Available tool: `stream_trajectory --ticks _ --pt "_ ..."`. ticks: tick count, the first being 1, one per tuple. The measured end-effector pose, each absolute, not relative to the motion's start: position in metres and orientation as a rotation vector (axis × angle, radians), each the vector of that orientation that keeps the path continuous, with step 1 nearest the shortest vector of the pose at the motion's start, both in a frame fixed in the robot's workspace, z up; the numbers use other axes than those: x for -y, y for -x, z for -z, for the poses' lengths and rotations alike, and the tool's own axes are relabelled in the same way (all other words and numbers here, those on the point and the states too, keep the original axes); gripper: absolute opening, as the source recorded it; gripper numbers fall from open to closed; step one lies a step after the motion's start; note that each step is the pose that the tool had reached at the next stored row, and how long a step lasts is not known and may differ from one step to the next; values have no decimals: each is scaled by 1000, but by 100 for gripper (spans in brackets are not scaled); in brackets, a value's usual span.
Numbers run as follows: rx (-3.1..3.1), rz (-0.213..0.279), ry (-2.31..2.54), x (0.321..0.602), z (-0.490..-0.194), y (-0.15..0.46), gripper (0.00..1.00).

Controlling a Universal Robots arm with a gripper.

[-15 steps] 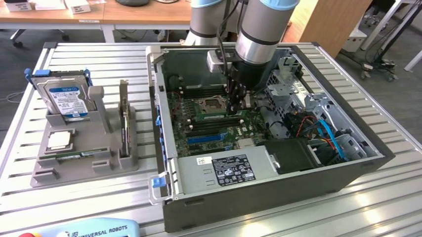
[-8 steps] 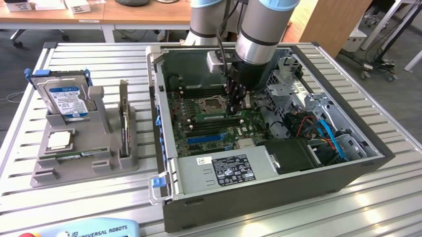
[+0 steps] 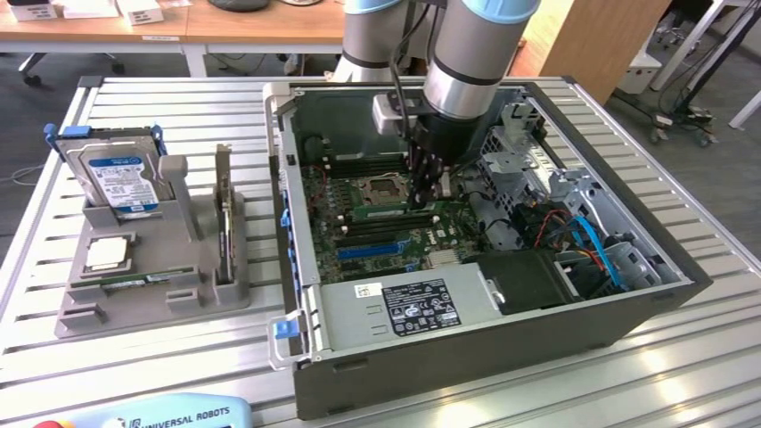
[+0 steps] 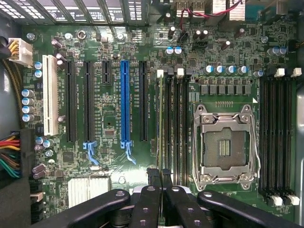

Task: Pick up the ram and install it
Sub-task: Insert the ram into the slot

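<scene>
Claw (image 4: 159, 176) was clenched, tips at the ram (image 4: 160, 118), which stood edge-on in the slot beside the processor socket (image 4: 223, 147); gripped or merely pressed, couldn't tell; best here was a straight, even push, keeping it square to the slot.

Bright, even overhead light is washing the ribbed silver metal worktop (image 3: 701, 357), which is glinting faintly along its slats. The open grey computer case (image 3: 476, 361) is shading its own interior around four o'clock. In the wrist view the green motherboard (image 4: 114, 118) is showing evenly lit, and the black gripper (image 4: 160, 175) is catching pale highlights.
</scene>
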State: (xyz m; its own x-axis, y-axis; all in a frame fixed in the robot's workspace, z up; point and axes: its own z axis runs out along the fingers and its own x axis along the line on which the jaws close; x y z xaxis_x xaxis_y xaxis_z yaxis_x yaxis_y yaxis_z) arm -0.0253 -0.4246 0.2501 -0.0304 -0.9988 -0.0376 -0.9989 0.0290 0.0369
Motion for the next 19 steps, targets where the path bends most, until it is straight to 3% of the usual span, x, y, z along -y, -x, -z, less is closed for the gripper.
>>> stream_trajectory --ticks 19 --pt "-2247 -82 2194 423 -248 26 11"
